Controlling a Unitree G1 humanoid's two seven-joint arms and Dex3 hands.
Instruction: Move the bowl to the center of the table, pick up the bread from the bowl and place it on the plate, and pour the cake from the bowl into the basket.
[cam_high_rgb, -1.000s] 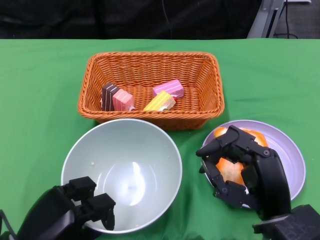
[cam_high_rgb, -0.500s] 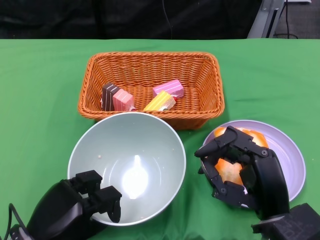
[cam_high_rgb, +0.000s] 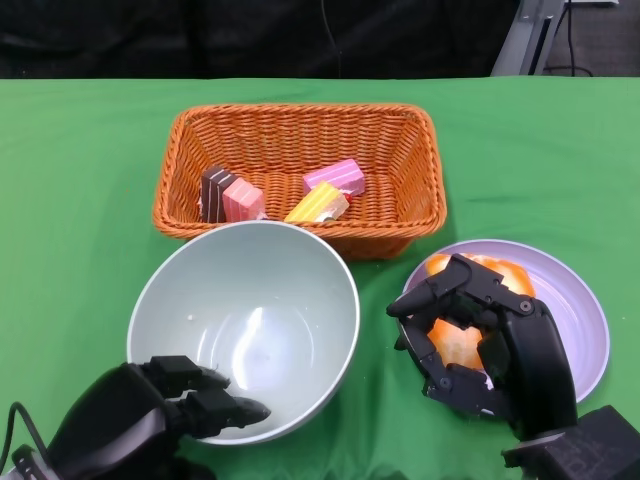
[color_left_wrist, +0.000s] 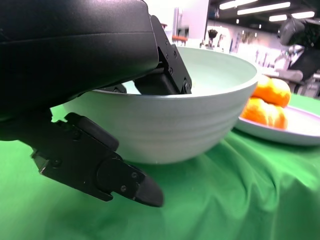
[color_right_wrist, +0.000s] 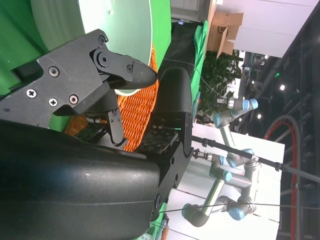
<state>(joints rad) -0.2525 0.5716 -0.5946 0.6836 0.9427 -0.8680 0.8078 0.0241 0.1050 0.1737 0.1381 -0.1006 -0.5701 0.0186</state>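
From my remote station: my left robot hand (cam_high_rgb: 150, 425) opens around the near rim of the pale bowl (cam_high_rgb: 245, 325), fingers inside and thumb beneath. My right robot hand (cam_high_rgb: 480, 345) curls over the orange bread (cam_high_rgb: 452, 335) on the lilac plate (cam_high_rgb: 575, 320). Cake pieces (cam_high_rgb: 325, 190) lie in the wicker basket (cam_high_rgb: 300, 125) beyond both.
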